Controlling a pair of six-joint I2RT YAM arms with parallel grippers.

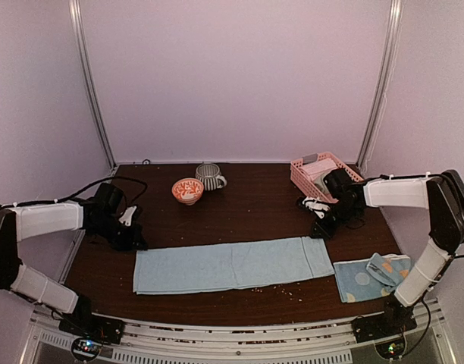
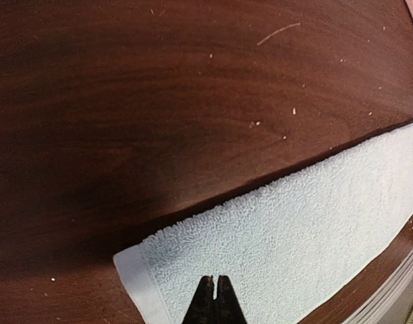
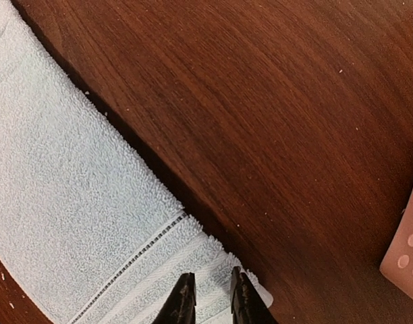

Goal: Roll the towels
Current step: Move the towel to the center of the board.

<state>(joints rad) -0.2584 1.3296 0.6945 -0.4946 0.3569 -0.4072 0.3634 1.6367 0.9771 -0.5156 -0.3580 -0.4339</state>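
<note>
A long plain light blue towel (image 1: 232, 265) lies flat, folded into a strip, along the front of the table. My left gripper (image 1: 133, 233) hovers at its far left corner. In the left wrist view the jaws (image 2: 214, 279) are shut over the towel (image 2: 314, 223), near its hemmed end, with nothing between them. My right gripper (image 1: 321, 221) is at the strip's far right corner. In the right wrist view its jaws (image 3: 210, 275) stand slightly apart over the striped hem of the towel (image 3: 78, 202). A dotted blue towel with orange marks (image 1: 372, 274) lies crumpled at the front right.
A pink lattice basket (image 1: 299, 174) with folded cloth stands at the back right, just behind my right gripper; its corner shows in the right wrist view (image 3: 405, 250). An orange bowl (image 1: 187, 190) and a striped mug (image 1: 209, 176) stand at the back middle. Crumbs dot the dark wooden table (image 1: 255, 212).
</note>
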